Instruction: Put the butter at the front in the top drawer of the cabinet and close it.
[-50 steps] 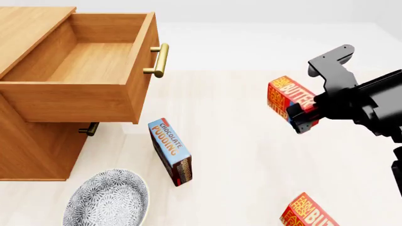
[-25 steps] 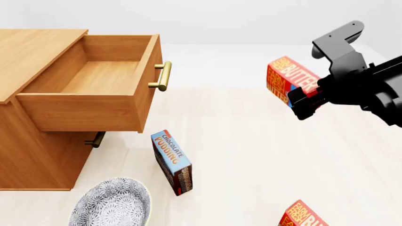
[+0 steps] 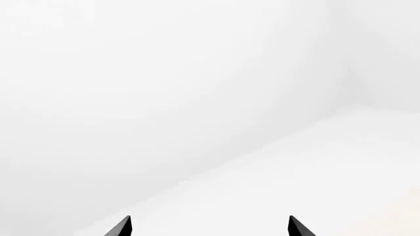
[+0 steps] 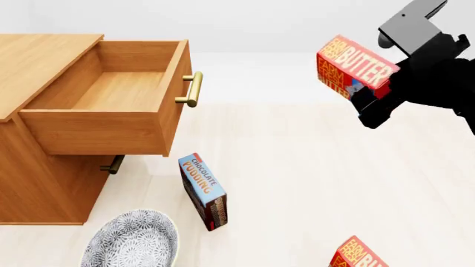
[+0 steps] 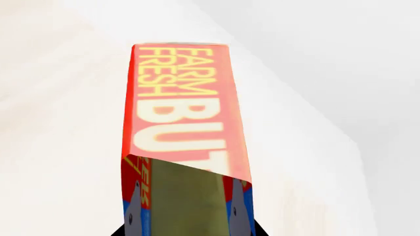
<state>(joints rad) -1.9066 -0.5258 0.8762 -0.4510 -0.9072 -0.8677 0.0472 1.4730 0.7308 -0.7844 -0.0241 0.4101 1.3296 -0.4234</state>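
Note:
My right gripper (image 4: 362,90) is shut on the butter (image 4: 355,65), a red-and-orange carton, and holds it in the air at the upper right of the head view. In the right wrist view the butter (image 5: 180,123) stands out lengthwise from between the fingers of that gripper (image 5: 188,231). The honey-brown cabinet (image 4: 41,58) is at the left, its top drawer (image 4: 111,92) pulled out and empty, its brass handle (image 4: 191,89) facing the butter. My left gripper (image 3: 208,225) is open, with only white surroundings in front of it.
A blue chocolate pudding box (image 4: 202,192) stands on the floor below the drawer front. A patterned grey bowl (image 4: 130,239) lies at the bottom left. A second identical butter carton (image 4: 357,256) is at the bottom edge. The lower drawer's handle (image 4: 111,165) shows under the open drawer.
My right gripper has risen with the butter, which now sits higher and larger in the head view. The head view itself shifted early on, then held still.

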